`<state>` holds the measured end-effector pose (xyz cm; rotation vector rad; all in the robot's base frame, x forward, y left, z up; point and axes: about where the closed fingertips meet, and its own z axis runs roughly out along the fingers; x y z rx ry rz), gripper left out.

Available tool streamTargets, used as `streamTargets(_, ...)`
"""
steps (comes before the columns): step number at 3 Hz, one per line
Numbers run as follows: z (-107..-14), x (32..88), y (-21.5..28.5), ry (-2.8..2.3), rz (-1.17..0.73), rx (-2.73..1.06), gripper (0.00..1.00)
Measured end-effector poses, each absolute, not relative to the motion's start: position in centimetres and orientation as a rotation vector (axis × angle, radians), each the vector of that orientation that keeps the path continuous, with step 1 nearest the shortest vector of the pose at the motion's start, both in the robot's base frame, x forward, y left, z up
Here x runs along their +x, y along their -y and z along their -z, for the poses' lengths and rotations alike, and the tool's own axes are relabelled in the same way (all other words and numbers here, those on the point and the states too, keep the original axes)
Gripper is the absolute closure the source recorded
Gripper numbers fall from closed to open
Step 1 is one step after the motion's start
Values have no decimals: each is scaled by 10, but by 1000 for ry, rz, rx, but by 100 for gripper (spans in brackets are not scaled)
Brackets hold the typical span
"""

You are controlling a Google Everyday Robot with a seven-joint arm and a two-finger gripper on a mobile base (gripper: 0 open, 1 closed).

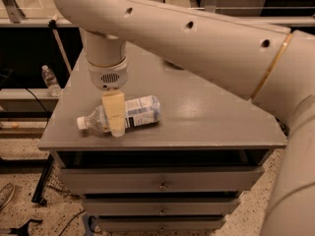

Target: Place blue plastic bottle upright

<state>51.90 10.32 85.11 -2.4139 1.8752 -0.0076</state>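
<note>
The blue plastic bottle (142,111) lies on its side near the front left of the grey table (206,127). Its white cap (81,123) points left and its pale blue-and-white label faces up. My gripper (114,116) hangs straight down from the wrist (107,68) over the bottle's shoulder, between the label and the neck. Its tan lower part covers the middle of the bottle and stays a little above the table top. The bottle rests on the table.
A small clear water bottle (50,81) stands on a low ledge left of the table. Drawers (162,183) sit under the table top. My thick arm (197,38) spans the back and right of the view and hides the table's far side.
</note>
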Motion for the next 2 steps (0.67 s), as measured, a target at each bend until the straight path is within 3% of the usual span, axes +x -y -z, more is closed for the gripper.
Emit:
streamTargets(1,-846,519,-107,-1889,17,-2423,0)
streamTargets(2,-843,519,-108,-1902,30,-2425,14)
